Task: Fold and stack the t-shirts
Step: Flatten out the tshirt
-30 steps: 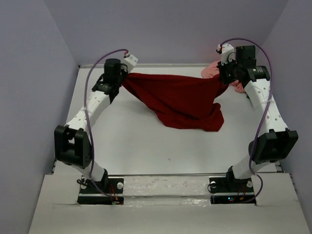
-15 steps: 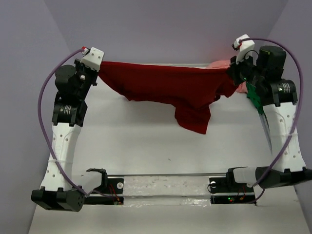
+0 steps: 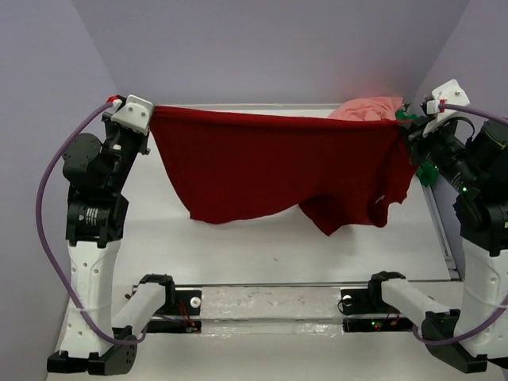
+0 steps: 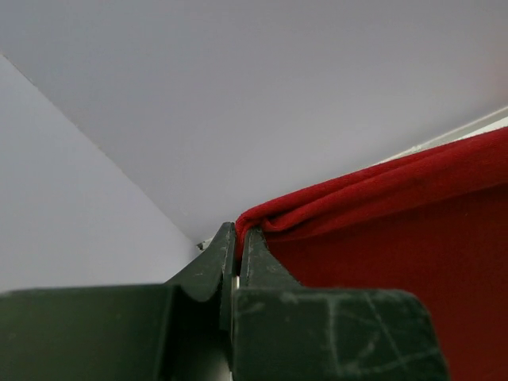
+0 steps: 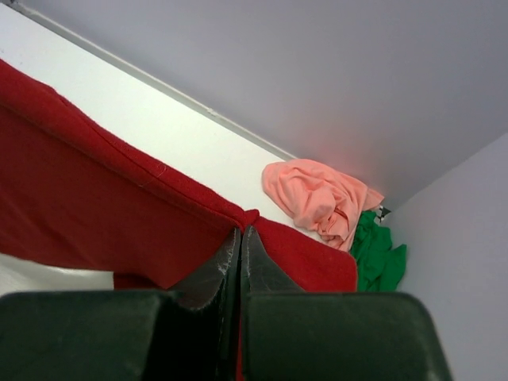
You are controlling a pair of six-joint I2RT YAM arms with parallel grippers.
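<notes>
Top external: dark red t-shirt [image 3: 270, 171] now hoisted, spread wide; left gripper [image 3: 151, 113], right gripper [image 3: 403, 125] clamped on its upper corners. Next, likely: lay flat.

The dark red t-shirt [image 3: 270, 171] hangs stretched wide, hem sagging; the salmon pink t-shirt [image 5: 317, 194] and bright green t-shirt [image 5: 379, 252] lie crumpled, touching.

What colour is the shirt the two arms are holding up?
The shirt is dark red, seen best from the top camera.
</notes>
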